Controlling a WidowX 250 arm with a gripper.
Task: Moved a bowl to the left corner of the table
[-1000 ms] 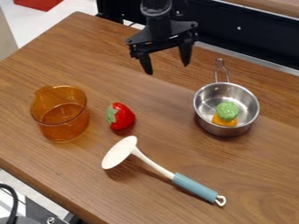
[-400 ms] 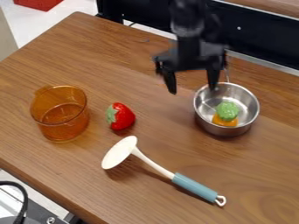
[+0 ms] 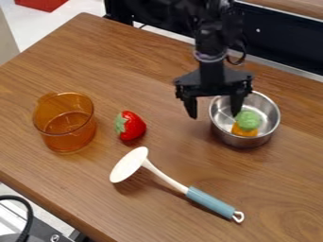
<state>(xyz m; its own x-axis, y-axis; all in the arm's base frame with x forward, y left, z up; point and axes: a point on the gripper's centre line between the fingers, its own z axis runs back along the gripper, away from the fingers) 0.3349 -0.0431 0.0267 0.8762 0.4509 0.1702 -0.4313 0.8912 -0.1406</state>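
Observation:
The gripper (image 3: 214, 114) hangs open over the right half of the table, its two fingers spread. Its right finger overlaps the left part of the metal bowl-shaped pan (image 3: 277, 120) in the view; whether they touch, I cannot tell. The left finger is above bare wood, left of the pan. Inside the pan lie a green piece (image 3: 249, 120) and an orange piece (image 3: 243, 131). The arm and gripper hide the pan's handle.
An orange see-through cup (image 3: 65, 124) stands at the left, with a red strawberry (image 3: 131, 126) to its right. A white spoon with a blue handle (image 3: 210, 203) lies at the front. The table's left corner (image 3: 84, 18) is at the back.
From above the back middle of the table, the gripper has moved right and toward the front, over the pan's left side. It has stayed open, and the objects have kept their places.

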